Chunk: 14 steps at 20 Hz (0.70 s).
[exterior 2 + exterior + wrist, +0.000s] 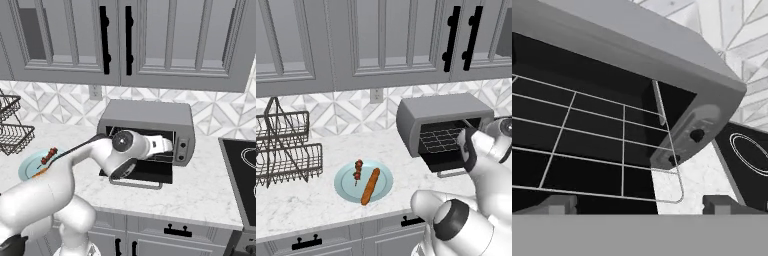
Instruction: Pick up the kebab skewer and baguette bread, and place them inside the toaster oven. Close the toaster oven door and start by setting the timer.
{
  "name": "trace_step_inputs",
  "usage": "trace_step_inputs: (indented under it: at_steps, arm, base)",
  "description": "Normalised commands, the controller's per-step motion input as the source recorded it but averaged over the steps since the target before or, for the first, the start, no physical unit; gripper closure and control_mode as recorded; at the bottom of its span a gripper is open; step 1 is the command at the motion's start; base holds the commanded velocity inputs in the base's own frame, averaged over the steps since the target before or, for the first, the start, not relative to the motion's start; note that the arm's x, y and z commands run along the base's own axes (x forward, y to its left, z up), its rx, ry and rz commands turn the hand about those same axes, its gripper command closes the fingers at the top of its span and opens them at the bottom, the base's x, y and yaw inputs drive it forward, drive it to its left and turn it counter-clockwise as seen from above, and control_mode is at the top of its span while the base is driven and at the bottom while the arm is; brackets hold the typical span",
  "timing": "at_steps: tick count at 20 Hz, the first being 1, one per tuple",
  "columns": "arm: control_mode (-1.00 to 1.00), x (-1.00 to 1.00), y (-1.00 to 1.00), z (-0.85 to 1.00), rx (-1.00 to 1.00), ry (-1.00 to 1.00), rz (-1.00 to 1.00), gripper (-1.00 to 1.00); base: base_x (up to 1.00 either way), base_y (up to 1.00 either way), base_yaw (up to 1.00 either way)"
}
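Grey boxy toaster oven [443, 117], wire rack [597, 145] prob. metal.

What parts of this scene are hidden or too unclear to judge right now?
- Baguette: right base view, mostly behind the arm.
- Toaster oven knob panel: left base view, hidden by the arm.
- Knob markings: hand view, too small.
- Dish rack: left base view, cut by the left edge.

A home kitchen: grey cabinets [381, 45] above the toaster oven [443, 125], marble counter [316, 210] beneath, stovetop [242, 165] just beside it
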Motion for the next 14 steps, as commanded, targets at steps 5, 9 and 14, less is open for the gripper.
trace_step_inputs:
  at_steps: [5,9,14]
  arm:
    - [-1.0,-0.57,0.01,0.64,0.13,0.44,-0.01,-1.0]
    - [-1.0,-0.71,0.43,0.19,0.22,0.29,-0.06,-1.0]
    - [-1.0,-0.55,0.95,0.0,0.15,0.16,-0.05,-1.0]
  base:
    - [0.0,0.0,0.0]
    - [0.0,0.0,0.0]
    - [0.0,0.0,0.0]
